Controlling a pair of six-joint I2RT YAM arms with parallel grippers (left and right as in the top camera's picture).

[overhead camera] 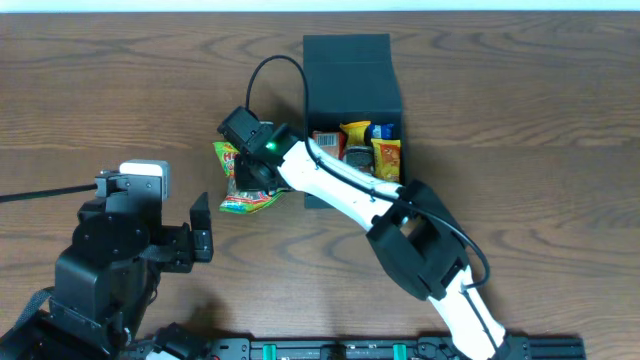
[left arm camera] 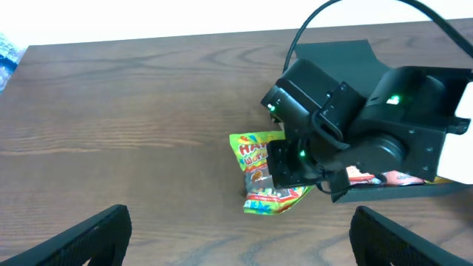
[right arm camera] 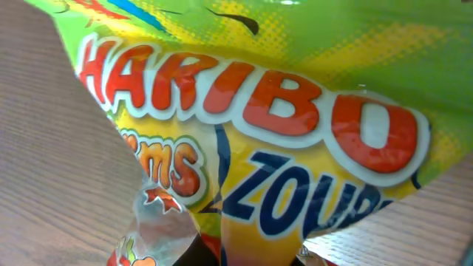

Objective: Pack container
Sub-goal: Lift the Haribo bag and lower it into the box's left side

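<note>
The container [overhead camera: 350, 75] is a dark square box lying on the wooden table with its flap folded back; several snack packs [overhead camera: 357, 145] sit in its open part. Left of it lies a green-yellow Haribo bag [overhead camera: 240, 188]. My right gripper [overhead camera: 256, 168] reaches across the box front and comes down on that bag. In the right wrist view the bag [right arm camera: 244, 111] fills the frame, crumpled and pinched at the bottom edge between the jaws. The left wrist view shows the bag [left arm camera: 255, 159] under the right gripper [left arm camera: 295, 166]. My left gripper [overhead camera: 203, 228] stands open, apart from the bag.
The right arm's white links [overhead camera: 340, 190] and black cable [overhead camera: 265, 75] pass over the container's front left corner. The left arm's base [overhead camera: 110, 260] fills the near left. Bare wooden table [overhead camera: 120, 90] lies to the far left.
</note>
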